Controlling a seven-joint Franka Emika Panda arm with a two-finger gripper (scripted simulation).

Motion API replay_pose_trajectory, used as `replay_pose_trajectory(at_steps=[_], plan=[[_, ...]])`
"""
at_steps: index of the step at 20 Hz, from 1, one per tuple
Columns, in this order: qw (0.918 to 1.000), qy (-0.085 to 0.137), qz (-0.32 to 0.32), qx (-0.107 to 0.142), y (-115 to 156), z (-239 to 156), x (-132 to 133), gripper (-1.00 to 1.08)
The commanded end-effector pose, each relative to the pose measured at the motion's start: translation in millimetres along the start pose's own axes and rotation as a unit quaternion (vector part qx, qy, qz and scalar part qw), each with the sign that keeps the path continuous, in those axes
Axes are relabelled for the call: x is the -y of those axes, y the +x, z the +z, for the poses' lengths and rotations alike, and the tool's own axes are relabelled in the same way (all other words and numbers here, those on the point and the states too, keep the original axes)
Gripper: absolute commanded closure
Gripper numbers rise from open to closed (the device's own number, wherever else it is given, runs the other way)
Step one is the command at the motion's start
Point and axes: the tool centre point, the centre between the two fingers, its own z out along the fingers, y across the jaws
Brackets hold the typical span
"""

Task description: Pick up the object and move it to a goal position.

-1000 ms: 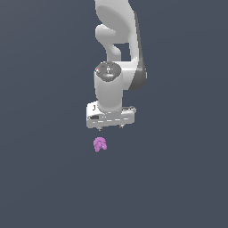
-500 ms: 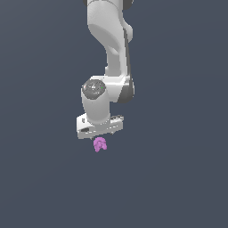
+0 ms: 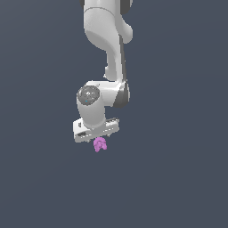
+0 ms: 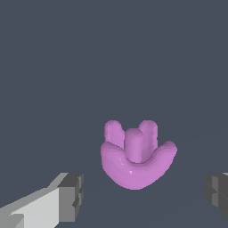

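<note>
Seemingly object [image 4: 136, 156] — between pincer [image 4: 144, 196] fingers

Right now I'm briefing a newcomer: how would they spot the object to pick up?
Follow the white arm down to its gripper. Just under it sits the object, between the open fingers. It is the only pink-purple thing: a small lumpy blob with lobes.

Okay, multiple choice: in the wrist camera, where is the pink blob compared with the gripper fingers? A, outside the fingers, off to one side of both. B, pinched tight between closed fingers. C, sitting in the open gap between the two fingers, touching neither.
C: in the wrist view the pink blob lies between the two spread fingers of the gripper, with bare floor showing on both sides of it.
</note>
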Motion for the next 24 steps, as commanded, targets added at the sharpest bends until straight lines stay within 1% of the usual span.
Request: replay_pose_trajectory(at_steps=[1, 5, 13, 18, 19, 24], plan=[[1.0, 0.0, 0.0, 0.0, 0, 0, 0, -0.92], [1.0, 0.0, -0.001, 0.0, 0, 9, 0, -0.92], [1.0, 0.0, -0.002, -0.001, -1, 46, 0, -0.92], [1.0, 0.0, -0.002, -0.001, 1, 50, 0, -0.92], [1.0, 0.0, -0.002, -0.001, 1, 50, 0, 1.08], [1.0, 0.0, -0.002, -0.001, 1, 50, 0, 1.08]])
